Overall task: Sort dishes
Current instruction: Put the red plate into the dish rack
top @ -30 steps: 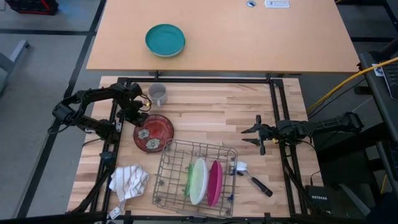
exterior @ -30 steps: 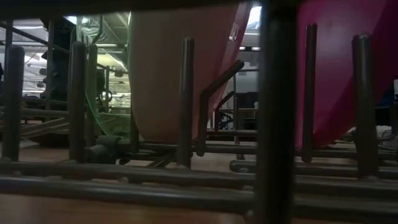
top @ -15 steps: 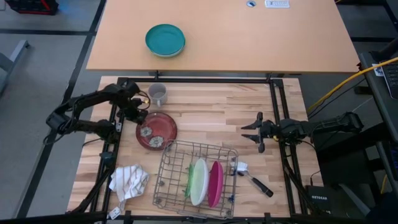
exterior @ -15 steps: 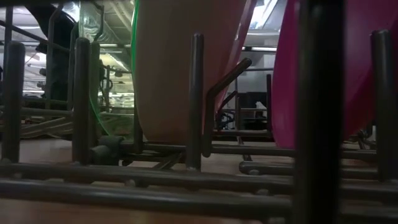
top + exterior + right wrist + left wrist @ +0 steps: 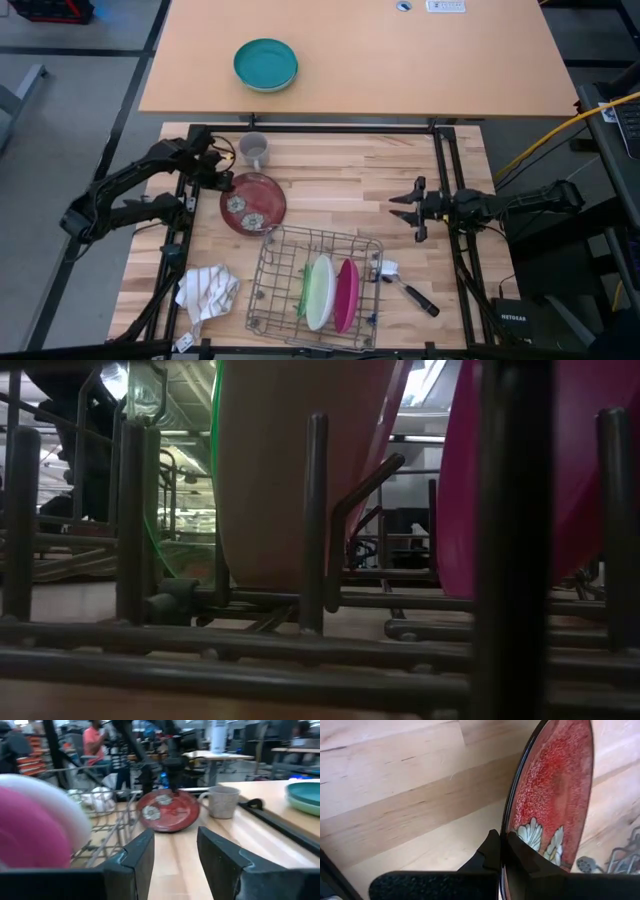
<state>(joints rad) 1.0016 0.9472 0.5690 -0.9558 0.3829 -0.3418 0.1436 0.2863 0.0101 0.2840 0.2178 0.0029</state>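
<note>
The dark red plate with pale motifs [image 5: 255, 205] is at the table's left, tilted, in my left gripper [image 5: 222, 181], which is shut on its rim; it also shows in the right wrist view [image 5: 169, 810]. The pale green plate [image 5: 303, 297], the white plate [image 5: 319, 290] and the magenta-pink plate [image 5: 345, 293] stand on edge in the wire dish rack [image 5: 270, 300]. My right gripper [image 5: 412, 210] is open and empty over the table's right part. My left gripper pinches the dark red plate's rim [image 5: 506, 840] on its left, far side, one finger on the patterned face and one on the underside. The fingers come from the table's left. The plate is tilted with the held rim raised [image 5: 172, 791]; whether its lower edge [image 5: 167, 830] touches the table, I cannot tell.
A small grey mug [image 5: 255, 152] stands just beyond the red plate. A crumpled white cloth [image 5: 207, 290] lies left of the rack and a dish brush [image 5: 405, 285] right of it. A teal bowl [image 5: 266, 64] sits on the far table. People show beyond the table.
My left gripper has gone a little toward the table's far edge, still shut on the red plate's rim. The plate has shifted with it toward the far edge and slightly right.
</note>
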